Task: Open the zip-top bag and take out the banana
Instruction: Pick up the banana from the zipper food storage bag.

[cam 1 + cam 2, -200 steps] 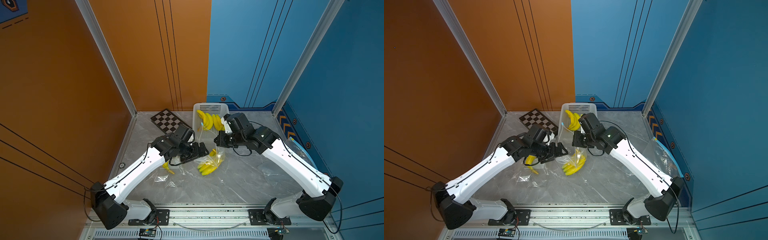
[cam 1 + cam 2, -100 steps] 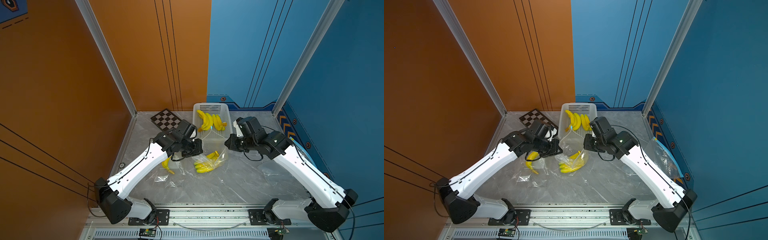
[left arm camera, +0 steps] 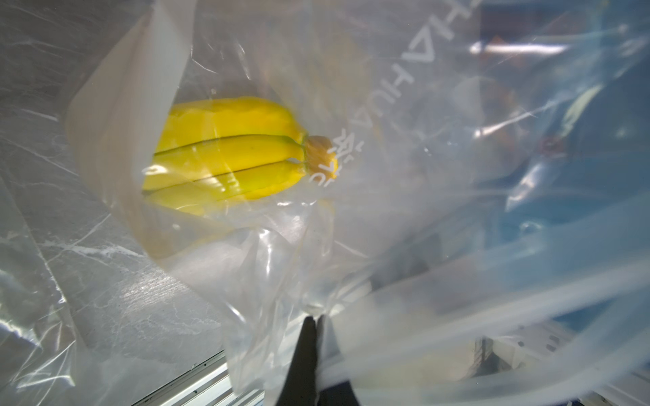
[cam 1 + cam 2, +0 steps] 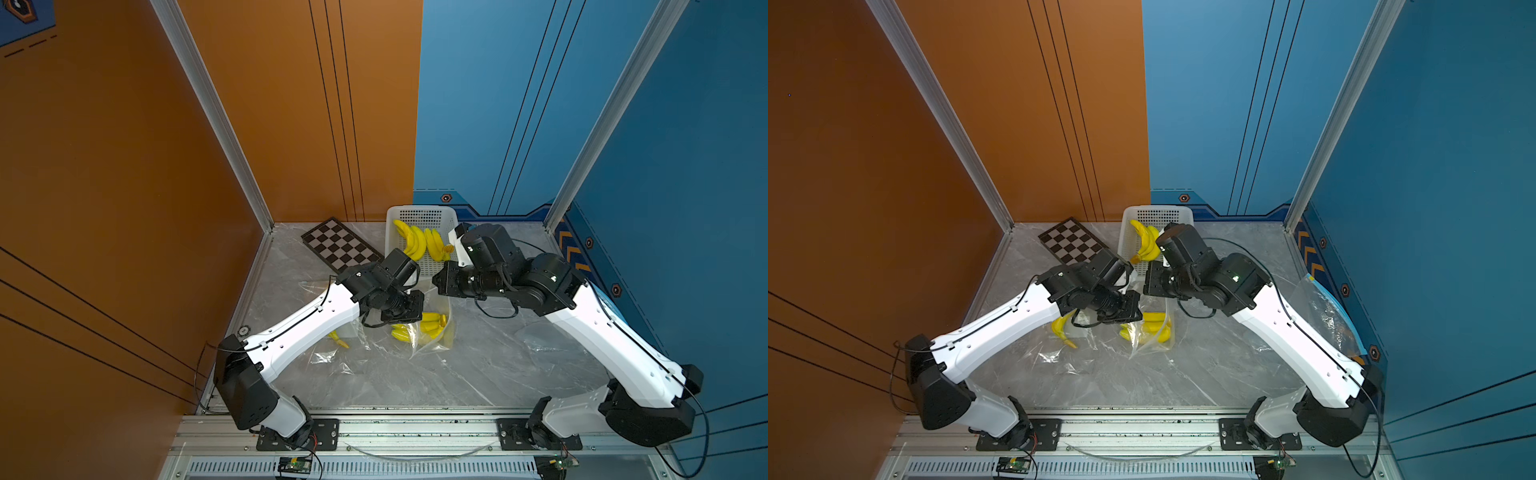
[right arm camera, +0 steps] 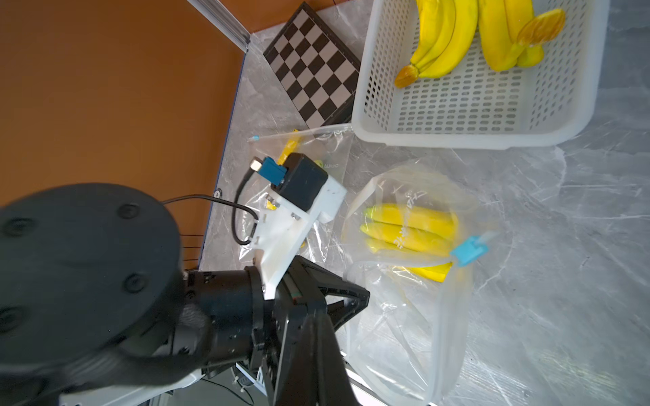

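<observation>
Clear plastic film is all that separates the tools from the fruit. The zip-top bag (image 5: 397,334) rests on the grey marble tabletop (image 4: 415,382) between the two arms. Its mouth gapes in a wide loop and the blue slider (image 5: 469,250) sits at one end of the rim. The banana bunch (image 5: 408,228) lies on its side at the bottom of the bag, not yet taken out.

The left gripper (image 3: 314,321) has its fingertips pressed together on a gathered fold of the bag, holding that side up off the table. The right gripper (image 5: 317,321) is also closed to a point. The bag's near rim lies just beside its tips, but I cannot tell whether any film is caught between them.

In both top views the bunch's long axis runs roughly across the table, from one arm's side to the other. The left gripper hangs just above and beside the bunch and is the nearer of the two. The right gripper stands further back, toward the white basket (image 4: 390,237).

The right wrist view looks at a slant onto the bananas, mostly through the bag wall. The left wrist view sees them only through the bag wall, with the brown crown (image 3: 320,154) facing it. So the left is closer but its way is blocked by film, and the right likely has no clear line in either, and it would have to open first.

A checkerboard (image 4: 338,245) and a second bagged banana (image 4: 1063,328) lie off to the left arm's side.
</observation>
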Robot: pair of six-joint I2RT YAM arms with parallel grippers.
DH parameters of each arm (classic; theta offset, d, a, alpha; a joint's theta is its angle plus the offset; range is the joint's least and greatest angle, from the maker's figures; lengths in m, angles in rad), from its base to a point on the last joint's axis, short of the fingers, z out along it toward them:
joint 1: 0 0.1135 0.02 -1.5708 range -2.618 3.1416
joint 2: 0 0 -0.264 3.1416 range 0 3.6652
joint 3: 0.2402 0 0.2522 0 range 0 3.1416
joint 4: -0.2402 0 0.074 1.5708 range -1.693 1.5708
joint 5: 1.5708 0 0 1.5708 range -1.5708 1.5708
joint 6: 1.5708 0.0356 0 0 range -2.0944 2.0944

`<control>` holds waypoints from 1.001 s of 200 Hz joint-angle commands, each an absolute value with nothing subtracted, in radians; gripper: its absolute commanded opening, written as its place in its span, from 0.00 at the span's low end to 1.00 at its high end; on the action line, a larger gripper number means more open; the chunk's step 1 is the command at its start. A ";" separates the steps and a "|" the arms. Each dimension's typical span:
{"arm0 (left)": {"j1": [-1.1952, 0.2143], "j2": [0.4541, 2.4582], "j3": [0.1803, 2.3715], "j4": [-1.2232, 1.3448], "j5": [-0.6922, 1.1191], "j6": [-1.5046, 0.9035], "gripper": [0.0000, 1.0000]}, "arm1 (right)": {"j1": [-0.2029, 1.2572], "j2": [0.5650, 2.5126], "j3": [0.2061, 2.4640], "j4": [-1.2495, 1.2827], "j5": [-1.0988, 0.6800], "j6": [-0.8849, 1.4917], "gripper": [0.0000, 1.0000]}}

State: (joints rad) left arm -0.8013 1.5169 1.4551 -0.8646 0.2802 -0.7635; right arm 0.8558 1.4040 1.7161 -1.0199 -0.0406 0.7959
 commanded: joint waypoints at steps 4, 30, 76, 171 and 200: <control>-0.787 1.512 1.478 -0.878 0.299 -0.747 0.00 | 0.877 1.372 1.582 -0.970 -0.033 0.863 0.00; -0.776 1.519 1.469 -0.868 0.319 -0.750 0.00 | 0.879 1.365 1.466 -0.954 -0.012 0.860 0.00; -0.775 1.553 1.437 -0.835 0.334 -0.742 0.00 | 0.833 1.383 1.257 -0.855 0.018 0.845 0.06; -0.785 1.632 1.401 -0.775 0.374 -0.743 0.00 | 0.725 1.431 1.144 -0.746 0.019 0.736 0.35; -0.770 1.665 1.404 -0.761 0.402 -0.688 0.00 | 0.708 1.453 1.137 -0.677 -0.021 0.705 0.35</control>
